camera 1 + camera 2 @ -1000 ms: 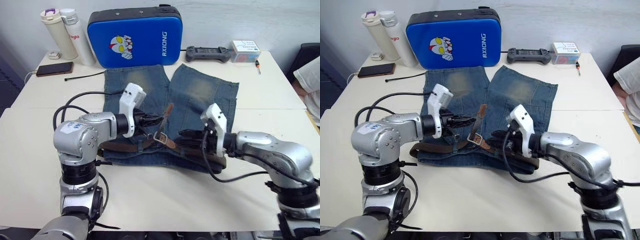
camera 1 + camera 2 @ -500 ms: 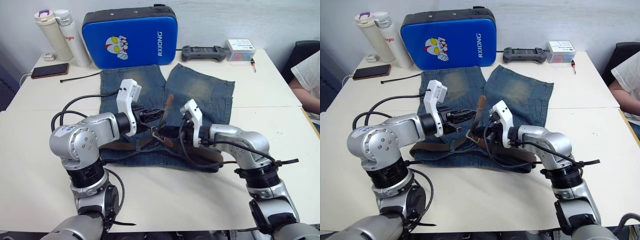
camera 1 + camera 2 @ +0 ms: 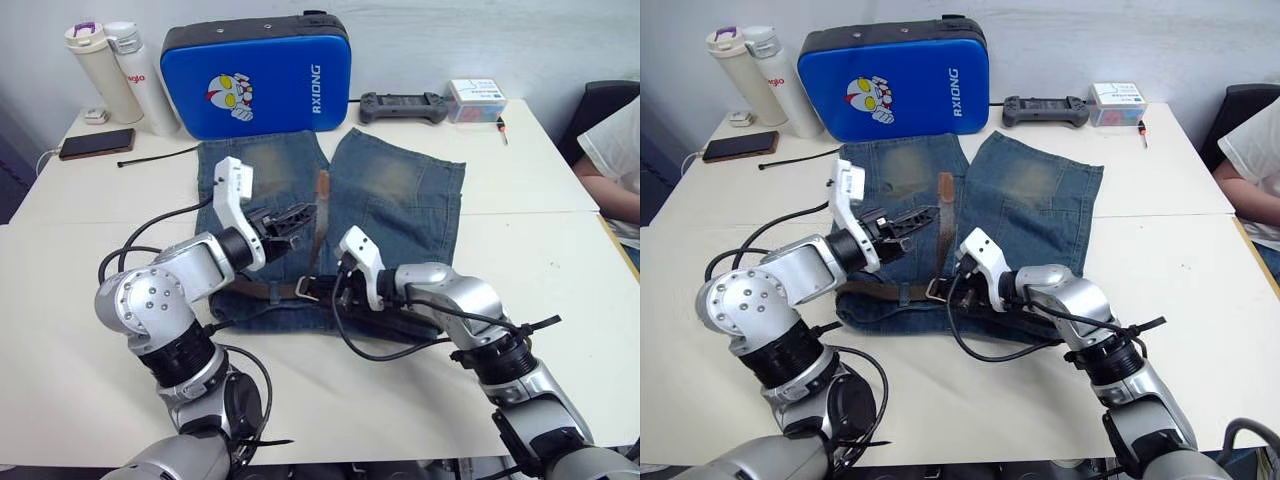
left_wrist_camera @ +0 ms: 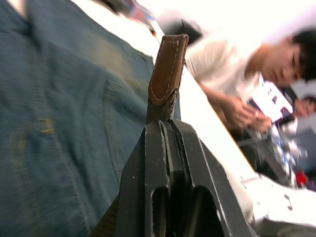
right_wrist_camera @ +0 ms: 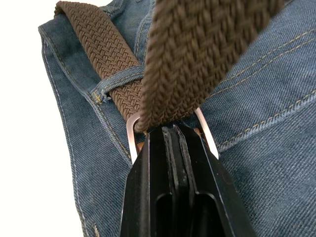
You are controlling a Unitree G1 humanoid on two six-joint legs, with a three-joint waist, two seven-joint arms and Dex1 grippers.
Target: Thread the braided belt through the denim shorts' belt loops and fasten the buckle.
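Note:
The denim shorts (image 3: 400,190) lie flat on the table, waistband toward me. The braided belt (image 3: 318,225) runs along the waistband under a belt loop (image 5: 116,81), passes through the silver buckle (image 5: 130,132) and stretches away over the shorts. My left gripper (image 3: 303,213) is shut on the strap just behind its tan tip (image 4: 168,64), holding it above the denim. At the waistband's middle, my right gripper (image 3: 322,288) is shut on the buckle (image 3: 304,288).
A blue padded case (image 3: 262,75), two bottles (image 3: 118,70), a phone (image 3: 85,143), a black cable tie (image 3: 160,153), a controller (image 3: 400,105) and a small box (image 3: 475,98) line the far edge. A person (image 3: 615,150) sits at the right.
My right gripper has moved left to the buckle and shut on it. My left gripper has turned the belt tip and raised it slightly. The camera has shifted.

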